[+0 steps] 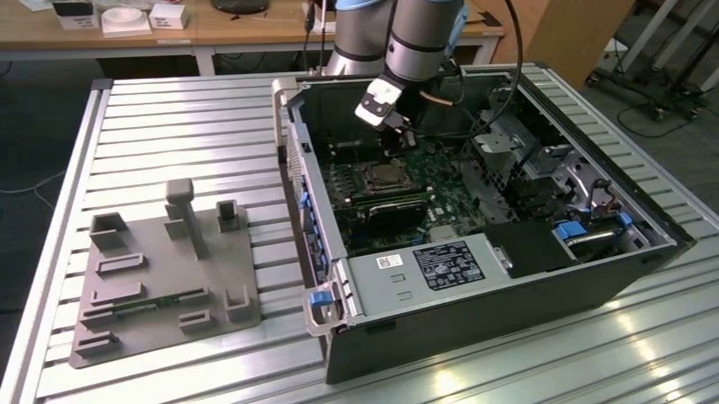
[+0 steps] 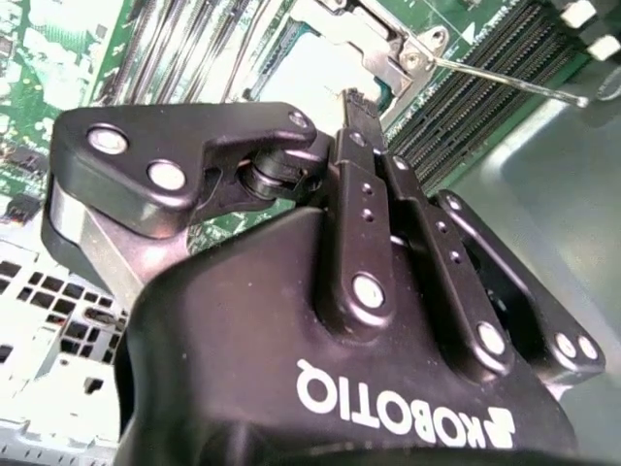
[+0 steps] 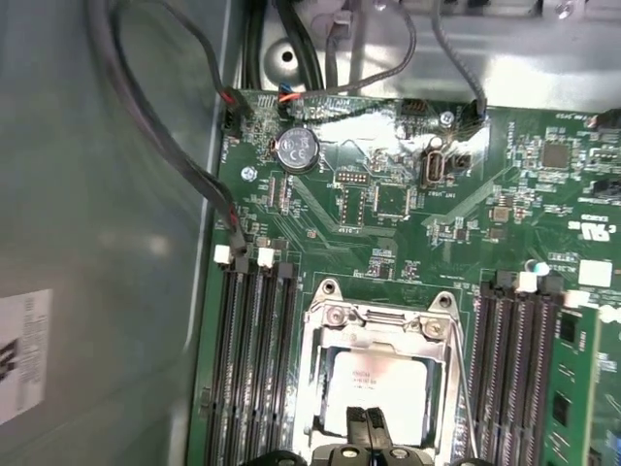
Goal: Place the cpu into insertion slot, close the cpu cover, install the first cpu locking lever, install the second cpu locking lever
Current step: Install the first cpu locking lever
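Exterior view: gripper (image 1: 393, 135) down inside an open computer case (image 1: 483, 324), just above the insertion slot (image 1: 388, 175) on the green motherboard (image 1: 446, 183).

Second wrist view: black fingers (image 2: 354, 136) pressed together with nothing visible between them, tips close over the cpu cover (image 2: 374, 44); thin locking lever (image 2: 505, 80) just beside the insertion slot.

First wrist view: cpu (image 3: 383, 374) seated in the insertion slot, cpu cover lying around it, joined fingertips (image 3: 357, 419) just over the cpu's edge.

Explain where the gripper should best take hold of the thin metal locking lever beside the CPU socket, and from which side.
Likely near the locking lever's free outer end, where the thin straight rod runs clear over the memory slots. Come down from above with the gripper straddling the rod crosswise; near its pivot the cpu cover crowds it.
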Controlling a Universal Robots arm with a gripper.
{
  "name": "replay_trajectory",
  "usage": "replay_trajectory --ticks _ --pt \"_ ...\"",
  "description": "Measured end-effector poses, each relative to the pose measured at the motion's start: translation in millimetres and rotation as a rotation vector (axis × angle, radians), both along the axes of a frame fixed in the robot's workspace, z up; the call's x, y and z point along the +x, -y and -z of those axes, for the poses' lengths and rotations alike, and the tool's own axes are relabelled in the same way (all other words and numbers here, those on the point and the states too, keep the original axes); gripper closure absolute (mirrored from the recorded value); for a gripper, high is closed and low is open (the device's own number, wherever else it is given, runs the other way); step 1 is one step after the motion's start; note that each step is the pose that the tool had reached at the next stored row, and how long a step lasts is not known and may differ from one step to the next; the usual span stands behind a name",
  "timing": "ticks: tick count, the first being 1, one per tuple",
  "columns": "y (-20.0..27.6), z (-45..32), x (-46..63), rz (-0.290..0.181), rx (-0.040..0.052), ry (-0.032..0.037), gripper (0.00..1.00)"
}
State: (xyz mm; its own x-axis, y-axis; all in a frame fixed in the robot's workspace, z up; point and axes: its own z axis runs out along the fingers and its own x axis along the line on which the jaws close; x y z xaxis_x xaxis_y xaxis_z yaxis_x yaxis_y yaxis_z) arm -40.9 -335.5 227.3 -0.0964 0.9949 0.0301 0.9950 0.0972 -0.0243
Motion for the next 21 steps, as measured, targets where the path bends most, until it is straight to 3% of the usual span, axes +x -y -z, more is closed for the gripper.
replay_trajectory --ticks 8,14,17,19,21 --pt "0.0 -21.6 0.0 0.0 -0.0002 -0.0002 0.89" --pt "0.0 -32.1 0.0 -0.002 -0.0001 -0.0004 0.89" --pt "0.0 -32.2 0.0 -0.036 0.0001 -0.0008 0.89" --pt "0.0 -32.3 0.0 -0.101 -0.0001 -0.0014 0.89" --pt "0.0 -32.3 0.0 -0.131 0.0 -0.0017 0.89"
